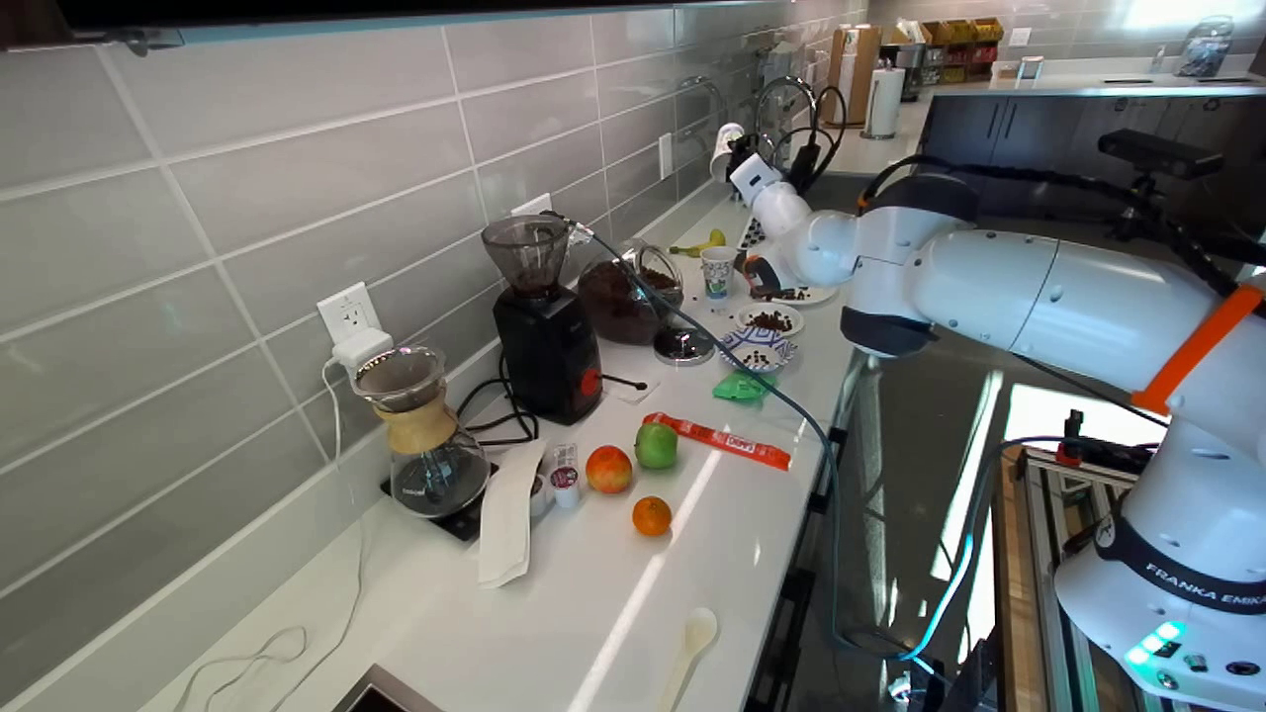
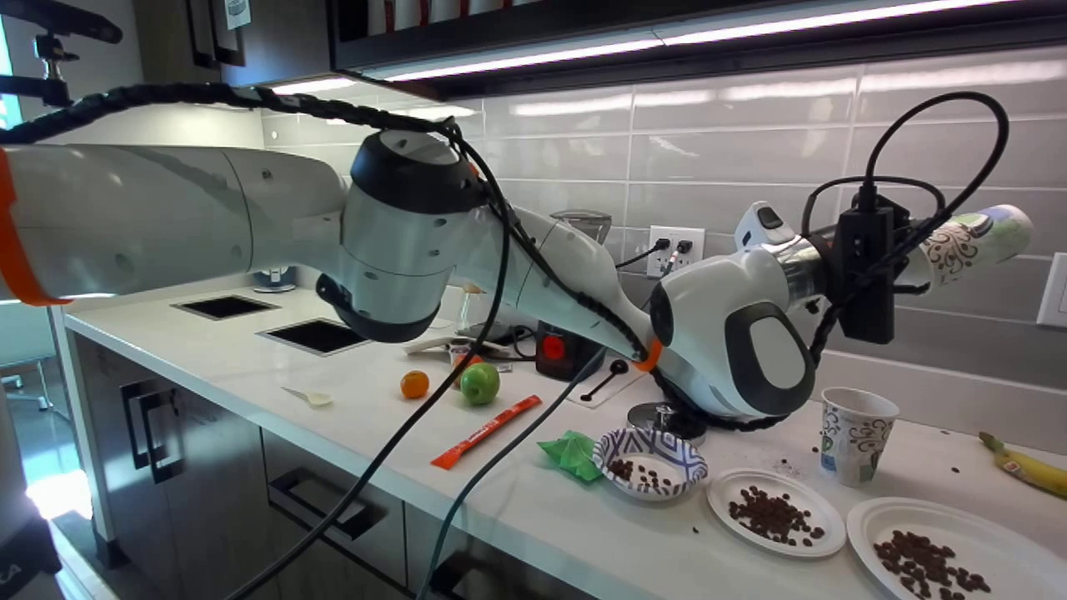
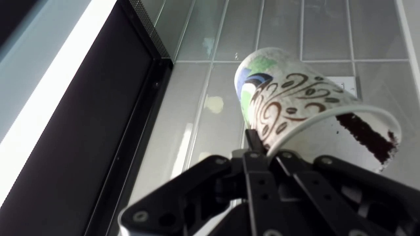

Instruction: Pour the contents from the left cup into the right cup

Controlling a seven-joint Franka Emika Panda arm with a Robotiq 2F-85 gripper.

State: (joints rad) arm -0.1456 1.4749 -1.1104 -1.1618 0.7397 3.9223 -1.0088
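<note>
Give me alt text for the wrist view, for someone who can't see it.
A black gripper is closed on a tilted, patterned paper cup at its rim; the mouth faces lower right, showing dark granular contents inside. Gray wall tiles stand behind, with a bright light strip at left.

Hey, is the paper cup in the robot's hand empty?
No, in the wrist view a dark brown streak of granules lies inside the tilted cup.

tilted cup point(image 3: 295, 96), lower upright cup point(image 2: 857, 437)
</note>
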